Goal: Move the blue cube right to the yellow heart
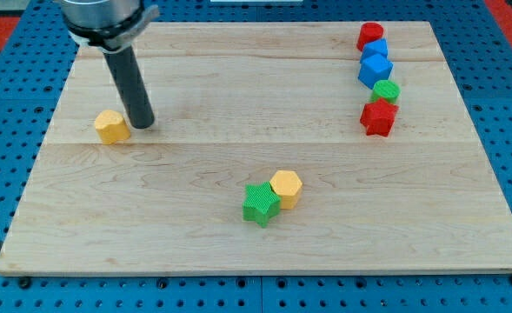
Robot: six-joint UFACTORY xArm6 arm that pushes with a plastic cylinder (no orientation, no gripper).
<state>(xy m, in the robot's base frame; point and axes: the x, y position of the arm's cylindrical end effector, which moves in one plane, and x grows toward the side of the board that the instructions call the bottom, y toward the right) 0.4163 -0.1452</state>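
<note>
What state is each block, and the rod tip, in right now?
My tip: on the board, just right of the yellow heart.
Yellow heart: flat, beside my tip.
Blue cube: in the right-hand column.
Blue block: above it.
Red cylinder: column top.
Green cylinder: upright.
Red star: column bottom.
Green star: touching yellow hexagon.

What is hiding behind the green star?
The yellow hexagon sits right behind the green star, touching it toward the view's right. The star covers the hexagon's lower left edge. Nothing else shows there, only the wooden board.
</note>
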